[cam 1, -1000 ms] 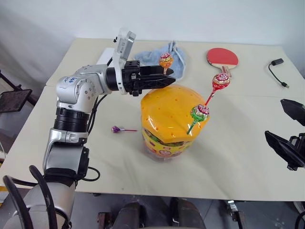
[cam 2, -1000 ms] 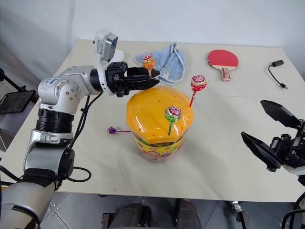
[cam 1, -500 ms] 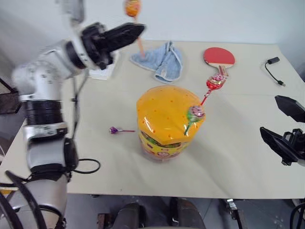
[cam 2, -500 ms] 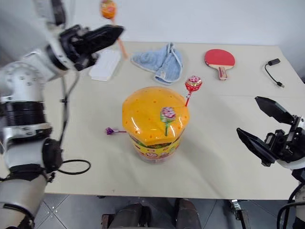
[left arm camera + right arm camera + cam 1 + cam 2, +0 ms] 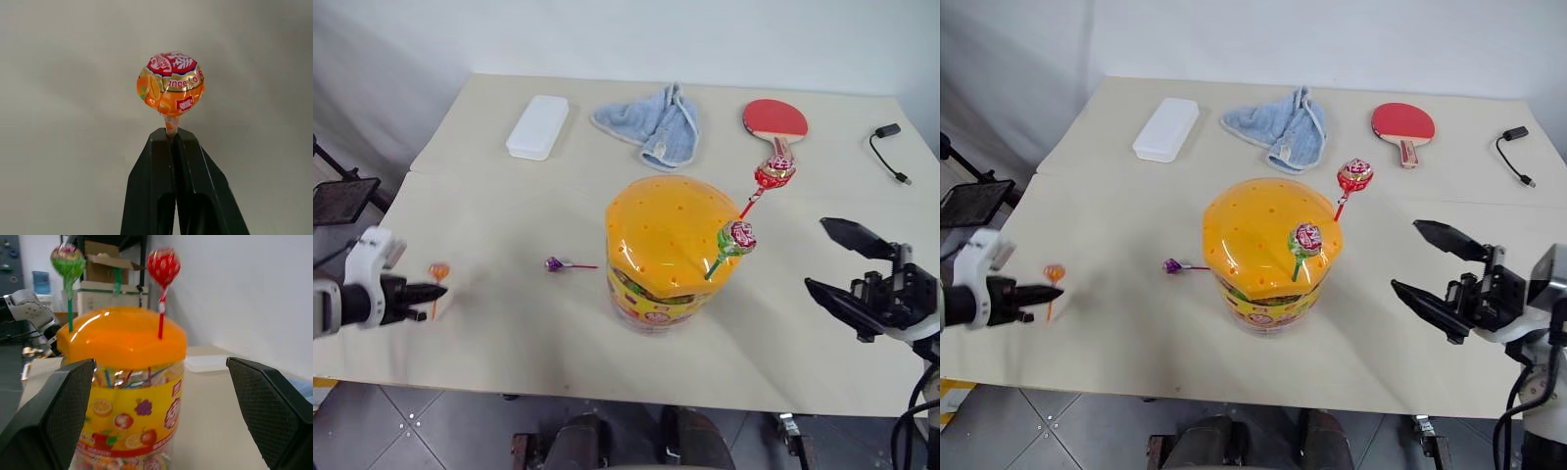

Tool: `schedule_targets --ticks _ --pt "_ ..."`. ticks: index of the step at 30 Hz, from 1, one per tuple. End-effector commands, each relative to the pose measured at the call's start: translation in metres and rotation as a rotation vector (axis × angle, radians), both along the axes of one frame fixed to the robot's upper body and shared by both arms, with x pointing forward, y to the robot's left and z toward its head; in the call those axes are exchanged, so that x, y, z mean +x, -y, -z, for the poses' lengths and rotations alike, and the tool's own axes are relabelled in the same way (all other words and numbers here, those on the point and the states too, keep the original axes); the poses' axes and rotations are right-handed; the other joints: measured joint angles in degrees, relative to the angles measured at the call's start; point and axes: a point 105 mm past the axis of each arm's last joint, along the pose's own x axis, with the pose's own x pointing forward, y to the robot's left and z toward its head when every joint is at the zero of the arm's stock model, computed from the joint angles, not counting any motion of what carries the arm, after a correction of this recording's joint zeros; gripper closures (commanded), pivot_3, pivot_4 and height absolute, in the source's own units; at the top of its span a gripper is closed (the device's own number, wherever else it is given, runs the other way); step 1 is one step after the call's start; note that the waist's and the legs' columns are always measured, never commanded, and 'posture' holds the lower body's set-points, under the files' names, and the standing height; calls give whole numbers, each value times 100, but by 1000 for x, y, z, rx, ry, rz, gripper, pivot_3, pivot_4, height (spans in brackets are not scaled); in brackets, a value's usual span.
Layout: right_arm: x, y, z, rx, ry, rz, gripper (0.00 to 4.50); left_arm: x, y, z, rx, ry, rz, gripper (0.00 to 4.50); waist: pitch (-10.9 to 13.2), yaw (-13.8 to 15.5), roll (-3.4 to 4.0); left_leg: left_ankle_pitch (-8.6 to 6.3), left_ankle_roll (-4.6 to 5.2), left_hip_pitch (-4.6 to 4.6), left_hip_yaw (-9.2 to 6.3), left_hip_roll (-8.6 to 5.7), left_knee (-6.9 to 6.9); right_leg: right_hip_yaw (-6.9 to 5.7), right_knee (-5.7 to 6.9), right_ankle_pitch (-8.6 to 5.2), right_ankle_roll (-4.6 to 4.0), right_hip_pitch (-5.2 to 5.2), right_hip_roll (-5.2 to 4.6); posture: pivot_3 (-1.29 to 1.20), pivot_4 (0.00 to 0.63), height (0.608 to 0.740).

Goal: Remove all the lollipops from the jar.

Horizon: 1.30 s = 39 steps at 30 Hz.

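Note:
The jar (image 5: 656,289), clear with a printed label and an orange domed lid (image 5: 666,225), stands mid-table. Two lollipops stick up from the lid on its right side: a red-stick one (image 5: 773,176) and a green-stick one (image 5: 737,238). A purple lollipop (image 5: 553,263) lies on the table left of the jar. My left gripper (image 5: 435,291) is far to the left, low over the table's left front, shut on the stick of an orange lollipop (image 5: 170,84). To the jar's right my right gripper (image 5: 817,255) is open and empty, with the jar (image 5: 127,382) between its fingers' lines but apart from them.
Along the far side of the table lie a white rectangular box (image 5: 537,125), a crumpled blue cloth (image 5: 651,117), a red table-tennis paddle (image 5: 775,119) and a black cable (image 5: 886,142). The table's left edge runs just beside my left gripper.
My left arm lifted the orange lollipop off the lid, then swung out left and down to the table's left front. The right gripper edged slightly toward the jar.

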Motion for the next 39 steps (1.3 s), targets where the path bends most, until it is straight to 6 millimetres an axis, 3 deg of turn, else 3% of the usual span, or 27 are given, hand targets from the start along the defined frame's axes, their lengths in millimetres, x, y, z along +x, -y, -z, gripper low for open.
schedule_targets --ticks 1,8,10,14,17,23,27,32,39 --pt "1 0 -9 -45 45 -19 0 -11 -8 14 33 -27 -40 3724 -5 -34 11 -2 -4 4 7 1 -2 4 -1 0 0 -1 -1 0 150 740" --pt "2 1 -4 -85 -16 -30 0 -16 -12 20 -12 11 -51 1696 -25 -49 54 -1 -29 60 28 9 -34 16 20 -21 -37 6 3 0 150 740" --pt "2 2 -5 -89 -31 -26 0 -15 -11 14 -22 56 -19 1189 -26 -69 54 1 -37 70 32 12 -40 22 24 -25 -45 6 3 0 150 740" --pt "14 4 -3 -117 -131 41 0 -11 -11 -17 -101 274 118 35 -24 -99 53 -4 -50 70 34 14 -46 27 30 -30 -53 -3 1 0 150 740" --pt "27 4 -4 -151 -157 125 0 -22 -8 -47 -153 479 293 35 -24 -156 42 -6 -47 64 32 17 -46 22 26 -33 -58 -9 1 0 150 740" --pt "25 -10 -21 -106 -127 14 0 -36 3 -92 -168 770 505 35 -23 -161 42 -12 -40 58 32 17 -46 11 23 -33 -59 -10 1 0 150 740" --pt "26 -29 -42 -44 -102 -75 0 -35 42 -119 -254 848 656 35 -17 -158 32 -11 -32 54 27 17 -33 7 25 -31 -54 0 1 0 150 740" --pt "35 -56 -59 2 -109 -176 0 -37 82 -130 -358 863 822 35 -17 -176 31 -12 -33 53 26 18 -26 12 33 -28 -50 -2 1 0 150 740" --pt "46 -79 -60 -7 -144 -239 0 -31 108 -125 -392 882 900 35 -17 -174 30 -10 -29 45 29 14 -23 1 38 -28 -50 -3 13 0 150 740"
